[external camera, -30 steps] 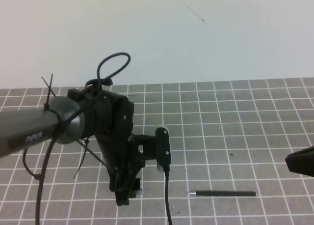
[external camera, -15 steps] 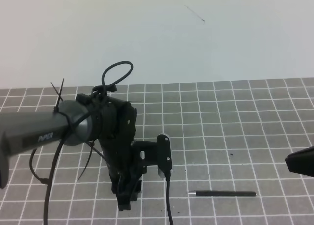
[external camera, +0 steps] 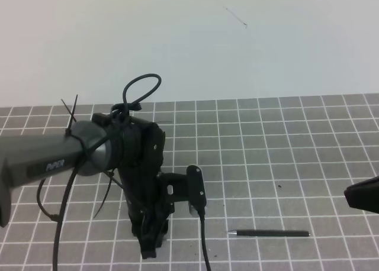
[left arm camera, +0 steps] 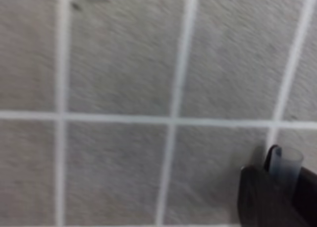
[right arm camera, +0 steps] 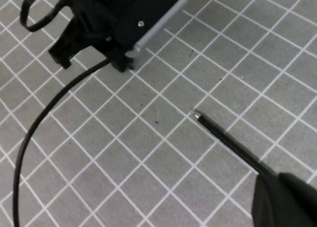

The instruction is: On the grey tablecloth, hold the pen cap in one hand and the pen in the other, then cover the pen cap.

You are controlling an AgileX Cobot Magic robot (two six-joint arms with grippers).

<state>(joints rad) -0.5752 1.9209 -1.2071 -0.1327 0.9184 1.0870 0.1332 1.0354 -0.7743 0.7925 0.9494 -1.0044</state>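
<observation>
Pen [external camera: 272,232] flat on grey tablecloth [external camera: 284,141], right of left claw [external camera: 149,247]; claw opening indeterminate. Arm label unreadable.

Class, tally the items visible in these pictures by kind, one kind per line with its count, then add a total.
Pens: 1, the pen
Pen caps: 1, the pen cap
Grey tablecloths: 1, the grey tablecloth
Robot arms: 2, the left arm and the right arm
Total: 5
</observation>
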